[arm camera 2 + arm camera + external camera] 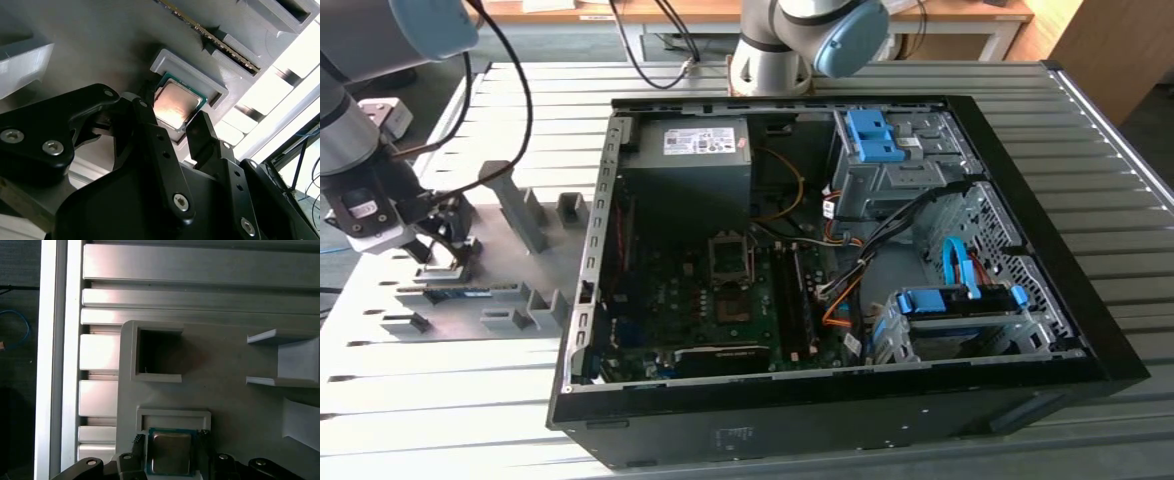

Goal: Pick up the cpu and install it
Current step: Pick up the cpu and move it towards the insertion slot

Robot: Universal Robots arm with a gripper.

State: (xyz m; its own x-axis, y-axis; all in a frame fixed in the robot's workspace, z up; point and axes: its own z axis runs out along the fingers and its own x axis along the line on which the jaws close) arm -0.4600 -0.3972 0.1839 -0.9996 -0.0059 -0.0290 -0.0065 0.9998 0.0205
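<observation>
"Silvery cpu (175,102): where does it sit?"
"In its grey holder (200,75) on the fixture plate (225,405), well outside the computer case (1041,330)."
"And the gripper (171,109)?"
"Spread, not clamped. Its two fingers (150,135) flank the one cpu."
"Neighbours?"
"One memory stick (210,37) just beside the holder, and one empty square pocket (157,352) near it."

cpu (171,454) in grey tray (225,390), claw (171,436) astride
</observation>
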